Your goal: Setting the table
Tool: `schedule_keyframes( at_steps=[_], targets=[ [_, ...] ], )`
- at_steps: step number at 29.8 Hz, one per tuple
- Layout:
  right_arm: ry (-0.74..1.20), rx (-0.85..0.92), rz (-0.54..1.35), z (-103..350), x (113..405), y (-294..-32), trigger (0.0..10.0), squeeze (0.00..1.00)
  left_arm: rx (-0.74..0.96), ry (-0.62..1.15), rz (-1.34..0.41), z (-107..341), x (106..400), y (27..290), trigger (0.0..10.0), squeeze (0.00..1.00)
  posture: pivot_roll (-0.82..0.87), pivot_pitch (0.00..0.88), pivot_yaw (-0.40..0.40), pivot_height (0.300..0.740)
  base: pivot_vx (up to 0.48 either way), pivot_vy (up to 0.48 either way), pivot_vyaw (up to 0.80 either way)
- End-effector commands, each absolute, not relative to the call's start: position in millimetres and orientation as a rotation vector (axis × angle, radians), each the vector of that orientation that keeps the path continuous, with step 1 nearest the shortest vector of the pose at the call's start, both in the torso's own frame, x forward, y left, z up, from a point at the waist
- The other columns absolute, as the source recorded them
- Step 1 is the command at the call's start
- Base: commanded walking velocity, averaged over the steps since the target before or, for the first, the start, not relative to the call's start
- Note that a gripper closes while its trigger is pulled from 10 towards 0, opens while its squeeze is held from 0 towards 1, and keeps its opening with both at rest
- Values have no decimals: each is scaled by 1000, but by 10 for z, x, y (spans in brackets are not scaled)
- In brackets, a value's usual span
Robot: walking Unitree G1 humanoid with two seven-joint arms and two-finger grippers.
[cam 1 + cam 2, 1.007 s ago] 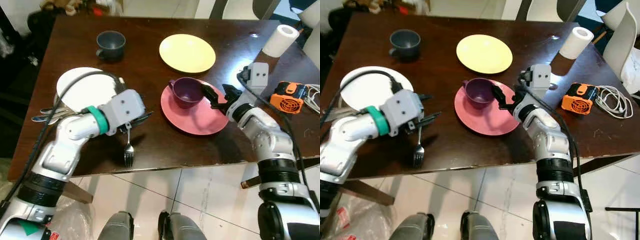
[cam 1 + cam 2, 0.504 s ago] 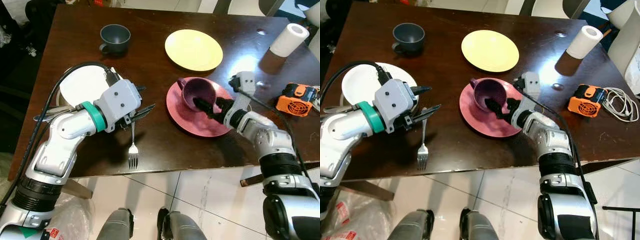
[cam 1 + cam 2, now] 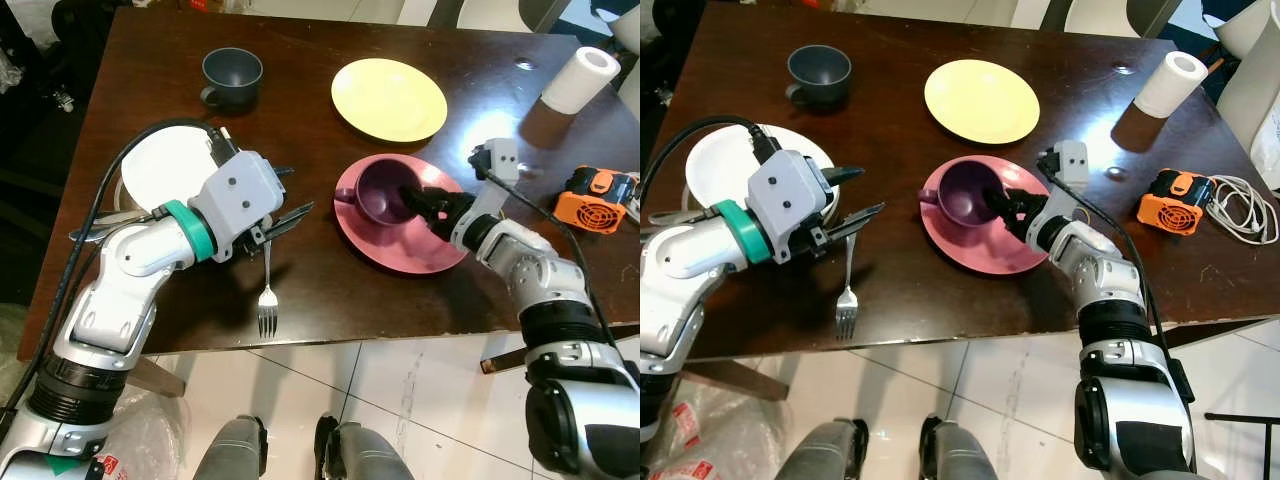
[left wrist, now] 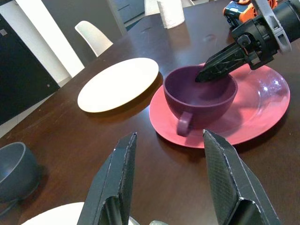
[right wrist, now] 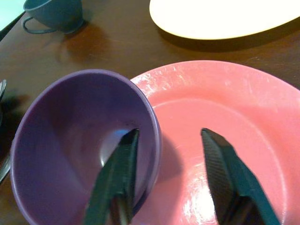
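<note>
- Since half a second ago the purple ceramic cup (image 3: 385, 193) has gone from tipped toward me to sitting upright on the round pink plate (image 3: 425, 250), its handle turned to my left.
- My right gripper (image 5: 166, 180) is spread wide across the cup's near wall: one finger inside the bowl, the other outside over the pink plate. I judge it straddles the rim without squeezing, so it has hold of nothing.
- My left gripper (image 4: 171, 180) hovers open and empty above the dark wooden table (image 3: 300, 120), just over the handle of the silver metal fork (image 3: 266, 296), which lies near the front edge.
- Progress, as I judge it: one place looks roughly laid, cup on pink plate. The fork lies well apart from that plate and may need moving beside it.
- Count: three plates, namely pink, round yellow plate (image 3: 389, 99) and round white plate (image 3: 165, 170); two cups, purple and dark blue cup (image 3: 231, 75); one fork lying free, with more cutlery (image 3: 100, 220) beside the white plate.
</note>
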State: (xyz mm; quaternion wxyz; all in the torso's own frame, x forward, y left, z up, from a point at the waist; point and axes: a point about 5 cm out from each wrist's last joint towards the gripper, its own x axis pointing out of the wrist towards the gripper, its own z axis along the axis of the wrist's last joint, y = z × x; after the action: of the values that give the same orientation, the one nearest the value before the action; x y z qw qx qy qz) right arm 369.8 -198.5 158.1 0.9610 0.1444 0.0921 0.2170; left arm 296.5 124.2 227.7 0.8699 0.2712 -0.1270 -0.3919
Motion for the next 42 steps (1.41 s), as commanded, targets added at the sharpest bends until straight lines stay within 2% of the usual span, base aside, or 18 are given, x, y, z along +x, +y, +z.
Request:
schedule_keyframes(
  at_steps=[1,11,18,23,24,25,32,33,34,39,42],
  targets=[
    [184,296,421,1553,3666,-2057,0,0,562,-258,-841,2246,2962,1186,10000,0,200,113,-61,740,0,0,0],
    [149,320,401,1582,3656,-2099,0,0,553,-256,-839,2232,2972,1152,10000,0,191,111,-61,740,0,0,0],
    [-49,320,374,2009,3582,-2136,0,0,538,-263,-835,2225,2990,1113,10000,0,177,109,-59,740,0,0,0],
    [-191,248,323,2320,3376,-2102,314,0,511,-275,-820,2242,3030,1077,10000,0,154,105,-50,740,0,0,0],
    [-240,198,290,2371,3294,-2090,8157,0,488,-277,-799,2254,3058,1069,10000,0,154,105,-50,740,0,0,0],
    [-282,175,256,2387,3205,-2068,10000,0,451,-281,-772,2272,3088,1065,10000,0,139,103,-40,740,0,0,0],
    [-331,127,19,2185,2909,-2036,10000,0,293,-255,-643,2274,3189,1076,10000,0,119,99,-24,740,0,0,0],
    [-303,93,-88,1970,2752,-2022,10000,0,238,-207,-609,2192,3192,1082,10000,0,109,97,-4,740,0,0,0],
    [-290,76,-108,1904,2690,-2006,10000,0,225,-183,-598,2137,3187,1094,10000,0,104,96,8,740,0,0,0],
    [-287,57,-144,1873,2626,-2012,10000,0,208,-153,-573,2065,3186,1126,10000,0,95,94,14,740,0,0,0],
    [-274,65,-215,1903,2600,-2114,10000,0,186,-142,-548,2031,3226,1125,10000,0,90,85,10,740,0,0,0]
  ],
)
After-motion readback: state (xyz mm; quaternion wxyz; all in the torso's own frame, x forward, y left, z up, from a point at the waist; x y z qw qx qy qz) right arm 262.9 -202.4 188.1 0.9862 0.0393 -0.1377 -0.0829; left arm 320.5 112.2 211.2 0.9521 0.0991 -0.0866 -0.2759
